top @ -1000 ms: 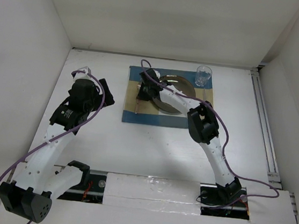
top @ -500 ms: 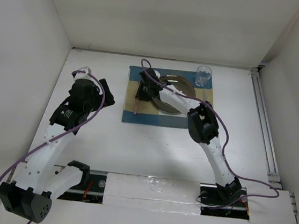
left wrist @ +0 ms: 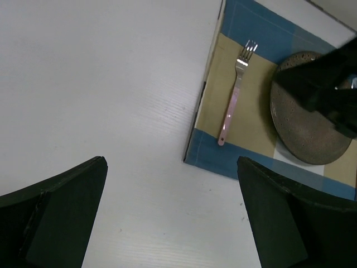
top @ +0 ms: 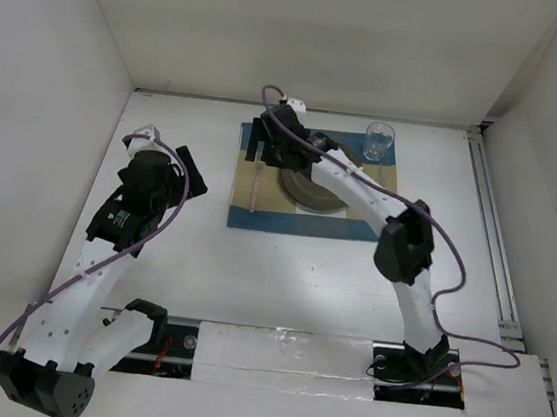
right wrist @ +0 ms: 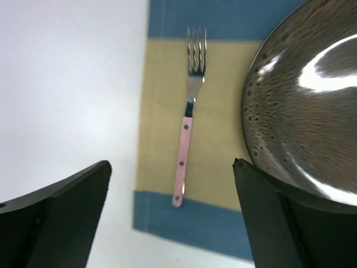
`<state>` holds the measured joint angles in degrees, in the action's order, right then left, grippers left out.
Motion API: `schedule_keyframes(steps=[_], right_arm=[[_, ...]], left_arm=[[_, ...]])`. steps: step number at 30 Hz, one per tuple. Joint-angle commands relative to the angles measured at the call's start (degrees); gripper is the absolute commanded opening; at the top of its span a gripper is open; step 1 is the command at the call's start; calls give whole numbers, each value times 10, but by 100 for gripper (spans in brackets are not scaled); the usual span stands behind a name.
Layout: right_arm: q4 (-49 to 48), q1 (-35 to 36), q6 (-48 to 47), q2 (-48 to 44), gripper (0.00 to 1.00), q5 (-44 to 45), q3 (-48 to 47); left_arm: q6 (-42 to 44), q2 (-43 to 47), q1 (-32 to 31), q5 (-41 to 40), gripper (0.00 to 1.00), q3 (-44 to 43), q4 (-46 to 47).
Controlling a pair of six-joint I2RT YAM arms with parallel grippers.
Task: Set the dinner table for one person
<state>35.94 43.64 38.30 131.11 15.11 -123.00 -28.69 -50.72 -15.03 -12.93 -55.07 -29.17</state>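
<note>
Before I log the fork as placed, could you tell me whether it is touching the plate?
No, the fork lies on the placemat left of the plate, with a strip of bare cloth between them.

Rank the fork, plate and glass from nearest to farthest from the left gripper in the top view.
From the left gripper:
1. fork, on the placemat's left side
2. plate, middle of the placemat
3. glass, placemat's far right corner

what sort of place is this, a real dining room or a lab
Probably a lab robot cell: bare white walls box in the dinner table, the left arm and right arm are bolted at its near edge, and one placemat holds a plate and fork.
</note>
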Motion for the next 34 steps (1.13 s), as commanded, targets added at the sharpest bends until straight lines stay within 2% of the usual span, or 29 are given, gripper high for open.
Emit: schedule_keyframes(steps=[1, 2, 4, 5, 8, 9, 12, 15, 19, 23, 28, 34], right_arm=[[3, 26, -97, -171, 100, 132, 32], [3, 26, -117, -247, 100, 152, 96], [-10, 26, -132, -331, 100, 198, 172], [-10, 26, -132, -416, 100, 207, 246], [-1, 8, -149, -538, 100, 228, 342], [14, 1, -158, -612, 100, 229, 395], [67, -33, -158, -738, 100, 236, 466], [113, -64, -163, -839, 100, 236, 491], [180, -70, -163, -937, 100, 241, 496], [233, -70, -163, -985, 100, 246, 465], [272, -70, -163, -1004, 100, 276, 433], [266, -64, -157, -1011, 100, 294, 433]], left_arm=[[-21, 38, -2, -61, 100, -8, -10], [-29, 43, -2, -80, 100, -8, -10], [-39, 62, -2, -102, 100, -14, -24], [-45, 69, -2, -113, 100, -14, -24], [-58, 95, -2, -145, 100, -14, -29], [-63, 95, -2, -151, 100, -14, -34], [-77, 107, -2, -172, 100, -19, -47], [-98, 125, -2, -198, 100, -25, -64], [-103, 161, -2, -212, 100, -25, -64], [-98, 172, -2, -206, 100, -40, -79], [-103, 178, -2, -201, 100, -53, -102], [-89, 183, -2, -201, 100, -48, -102]])
